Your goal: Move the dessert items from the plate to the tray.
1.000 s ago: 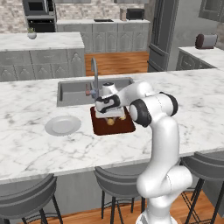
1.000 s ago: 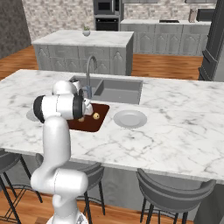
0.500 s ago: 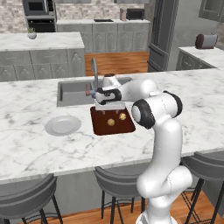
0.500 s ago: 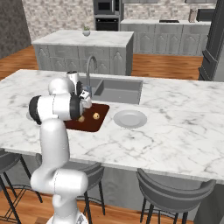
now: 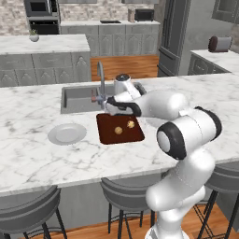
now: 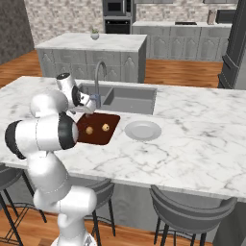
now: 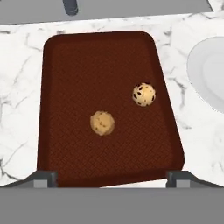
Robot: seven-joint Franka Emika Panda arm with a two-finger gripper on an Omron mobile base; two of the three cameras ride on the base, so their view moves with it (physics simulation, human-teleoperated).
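- Both dessert items (image 7: 102,123) (image 7: 144,94) sitting on tray (image 7: 65,65), apart.
- Plate (image 5: 67,133) lying beside tray.
- Gripper (image 7: 111,178) hovering above tray's near edge w/ fingers spread wide, holding nothing.

the arm (image 5: 186,140) is built of glossy white, rounded shells that swell into fat, bulbous segments, joined by dark grey to black rings at each joint. a broad black band circles the large elbow-like joint, with a grey disc set in its face. the base column is white and smooth, widening toward the bottom. the hand (image 5: 101,99) is small and dark, with a white cap-like wrist behind it; its two fingertips (image 7: 43,178) are grey, squared blocks.
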